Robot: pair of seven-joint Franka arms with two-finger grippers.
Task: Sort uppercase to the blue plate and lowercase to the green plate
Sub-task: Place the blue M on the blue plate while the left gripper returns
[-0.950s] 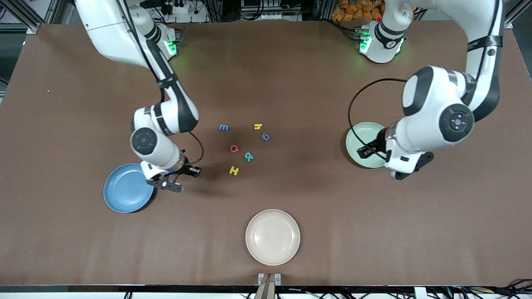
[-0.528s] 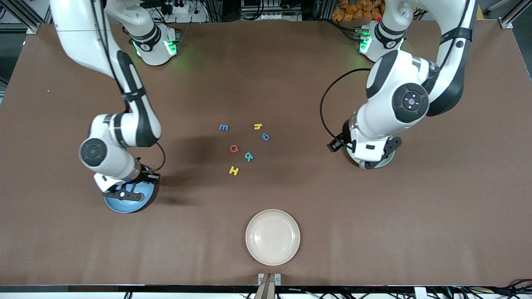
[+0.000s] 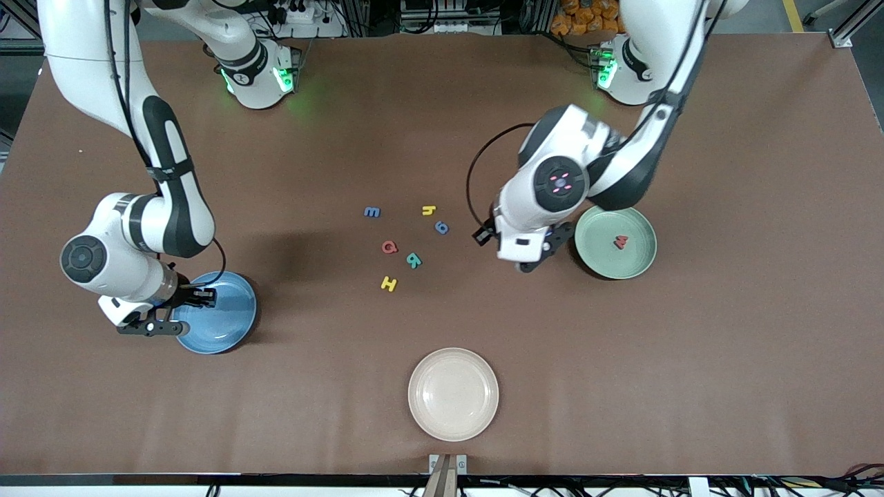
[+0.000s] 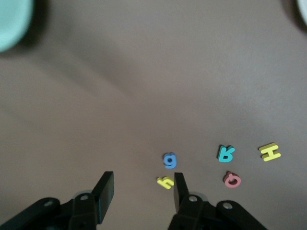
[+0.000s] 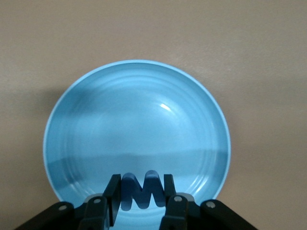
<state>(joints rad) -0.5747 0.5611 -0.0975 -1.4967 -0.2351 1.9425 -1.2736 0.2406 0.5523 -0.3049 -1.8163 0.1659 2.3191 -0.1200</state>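
A: Two arms, 3 plates. What was at the right arm's end?

B: The right gripper [image 5: 141,191] hung over the rim of the blue plate [image 3: 231,324]. Its fingers were pinched on the blue W [image 5: 132,191], which stood upright btwn them.

A: And mid-table?

B: Six letters lay in a loose cluster on the table [image 3: 442,124]. The blue m [image 3: 372,212] was first, w/ the red Q [image 3: 389,247] nearer the cam and the yellow H [image 3: 389,283] nearest of all. The teal R [image 3: 414,260] was just beside the Q. The yellow h [image 3: 429,210] and blue g [image 3: 442,227] sat close together, toward the left arm's end. The cream plate [image 3: 453,424] sat well apart, much nearer the cam.

A: Left gripper?

B: The left gripper [image 4: 141,189] was over bare table, btwn the cluster and the green plate [image 3: 599,266]. Its fingers were spread wide w/ nothing in them. The red m [image 3: 621,241] lay in the green plate, approx. at its middle.
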